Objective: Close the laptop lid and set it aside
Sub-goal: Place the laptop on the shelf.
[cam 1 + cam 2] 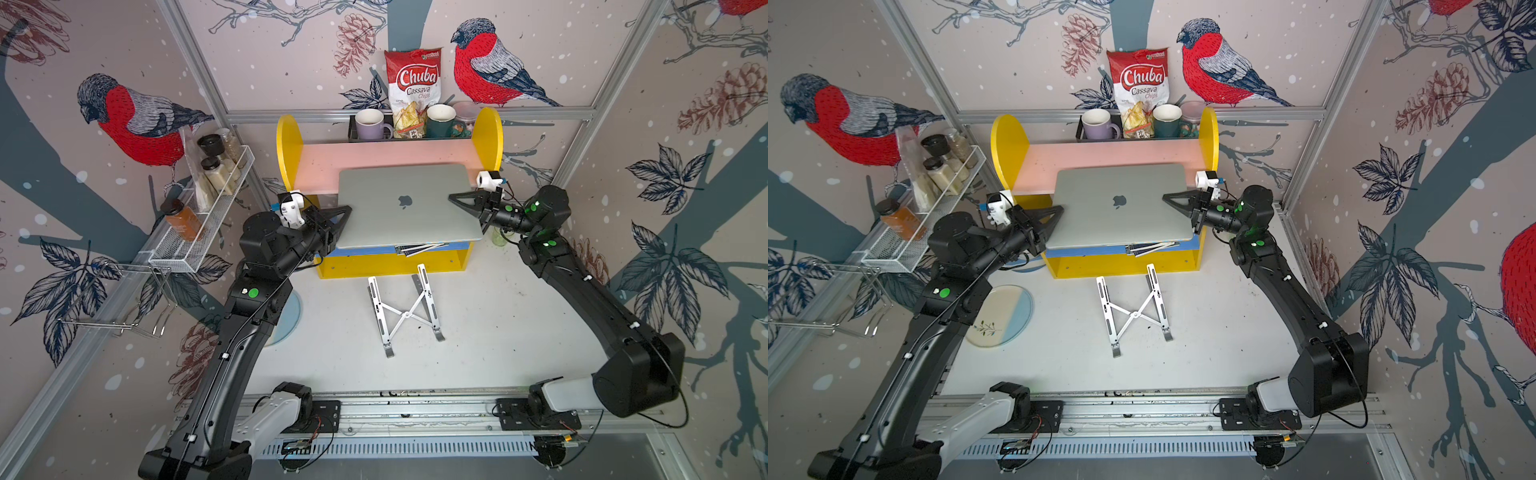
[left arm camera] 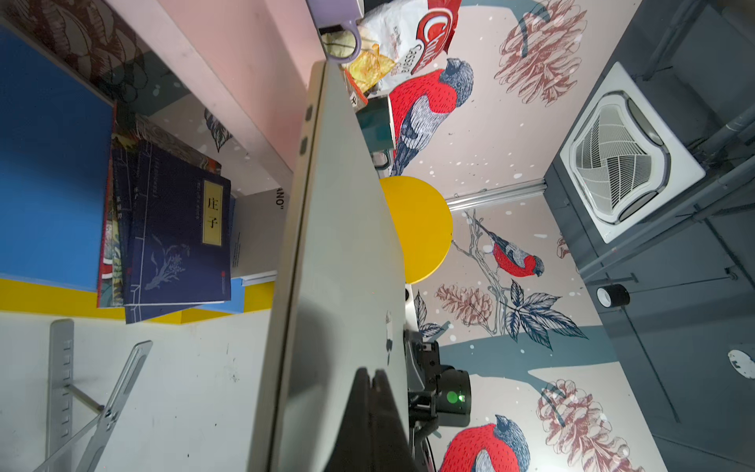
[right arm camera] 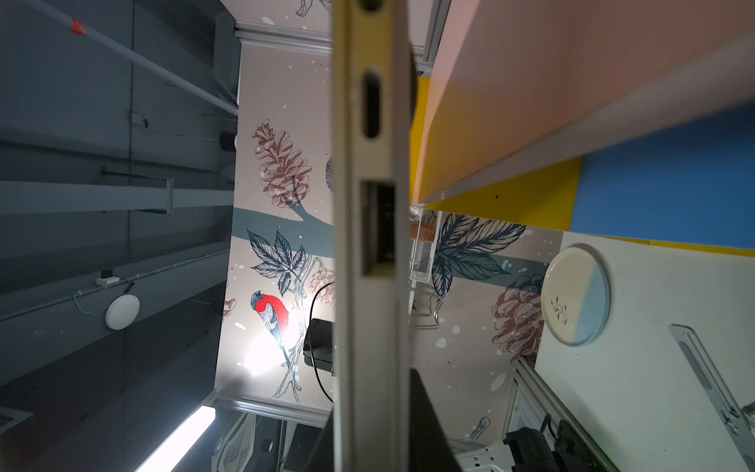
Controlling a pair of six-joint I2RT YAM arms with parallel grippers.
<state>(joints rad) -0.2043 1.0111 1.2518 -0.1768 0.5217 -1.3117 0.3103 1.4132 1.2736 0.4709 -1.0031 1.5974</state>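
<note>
The silver laptop (image 1: pixel 405 203) (image 1: pixel 1121 208) is closed, its lid with the apple logo (image 1: pixel 405 202) facing up. It hangs over the blue shelf, apart from the books below. My right gripper (image 1: pixel 453 196) (image 3: pixel 374 392) is shut on the laptop's right edge, one finger above and one below, near the ports. My left gripper (image 1: pixel 348 209) (image 2: pixel 371 374) is shut with nothing in it. Its joined fingertips lie on top of the lid (image 2: pixel 347 245) at the left edge.
The yellow shelf unit (image 1: pixel 390 266) stands under and behind the laptop, with books (image 2: pixel 175 229) on its blue shelf. Mugs and a chips bag (image 1: pixel 413 91) sit behind. The folding metal stand (image 1: pixel 405 309) lies on the table in front, a plate (image 1: pixel 1000 316) to the left, a wire rack (image 1: pixel 208 199) on the left wall.
</note>
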